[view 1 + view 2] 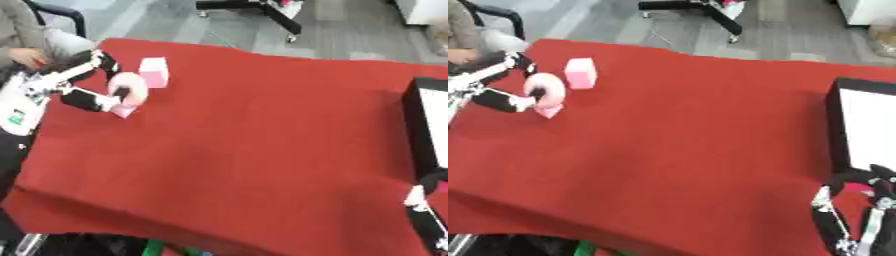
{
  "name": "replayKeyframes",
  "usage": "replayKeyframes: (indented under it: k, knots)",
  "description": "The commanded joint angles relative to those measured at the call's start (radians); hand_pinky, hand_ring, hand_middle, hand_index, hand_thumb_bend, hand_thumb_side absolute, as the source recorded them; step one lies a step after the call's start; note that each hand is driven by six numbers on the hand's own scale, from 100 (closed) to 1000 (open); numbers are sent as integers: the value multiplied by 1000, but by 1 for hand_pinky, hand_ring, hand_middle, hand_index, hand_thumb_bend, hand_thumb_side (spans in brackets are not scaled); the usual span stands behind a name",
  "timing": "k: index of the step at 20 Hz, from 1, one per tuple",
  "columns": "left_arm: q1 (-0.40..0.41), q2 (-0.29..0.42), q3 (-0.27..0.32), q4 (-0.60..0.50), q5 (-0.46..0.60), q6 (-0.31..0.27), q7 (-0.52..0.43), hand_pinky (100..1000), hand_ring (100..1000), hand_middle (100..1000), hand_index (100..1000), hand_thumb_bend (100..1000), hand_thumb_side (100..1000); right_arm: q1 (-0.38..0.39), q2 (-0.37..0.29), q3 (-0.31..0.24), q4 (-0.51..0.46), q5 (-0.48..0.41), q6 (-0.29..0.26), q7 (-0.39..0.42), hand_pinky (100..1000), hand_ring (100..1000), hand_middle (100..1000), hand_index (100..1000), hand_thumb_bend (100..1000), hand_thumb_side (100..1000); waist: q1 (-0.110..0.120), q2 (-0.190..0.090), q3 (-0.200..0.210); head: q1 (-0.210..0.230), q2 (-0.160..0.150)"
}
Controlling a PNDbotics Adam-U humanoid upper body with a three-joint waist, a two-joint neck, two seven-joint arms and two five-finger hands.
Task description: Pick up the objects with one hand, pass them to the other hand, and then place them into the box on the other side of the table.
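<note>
Red table (262, 150): black box (846, 125) sits on my right, empty as far as I see. My left hand (96, 97) grips the pink ring (129, 87) at far left, pink block (154, 71) beside it. Right hand (859, 200) idle, fingers relaxed. Handover and placement remain.

At the upper left of the frame, the robot's left hand (92, 82) shows black fingers (83, 101) with pale silver-white segments between them, joined to a white forearm shell that carries a small green marking near the left edge. At the lower right of the frame, the right hand (852, 210) is mostly black, its slim fingers (826, 220) broken by silver joints, with a small red-pink patch showing near the top of the palm.
</note>
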Motion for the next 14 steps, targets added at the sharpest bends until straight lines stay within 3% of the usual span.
replayKeyframes:
  k: [1, 5, 9, 14]
  knots:
    - [-41, -57, -4, -78, 82, -98, -231, 664, 417, 385, 529, 100, 260, -11, -35, 54, -48, -1, 167, -181, 599, 952, 748, 555, 100, 158, -6, -17, 5, -41, -3]
    - [-77, -179, -68, -129, 96, -36, -272, 663, 419, 389, 532, 100, 270, -42, -88, 127, -96, 26, 139, -95, 616, 957, 764, 611, 100, 170, -22, -17, 14, -109, -3]
    - [-93, -297, -111, -158, 67, 18, -274, 659, 417, 389, 531, 100, 283, -89, -120, 166, -103, 79, 112, -7, 642, 1000, 782, 677, 100, 177, -37, -13, 24, -175, -3]
    - [-101, -388, -130, -162, 37, 84, -275, 656, 416, 388, 530, 100, 294, -145, -149, 208, -103, 142, 53, 67, 685, 1000, 776, 693, 100, 171, -51, -7, 27, -218, -3]
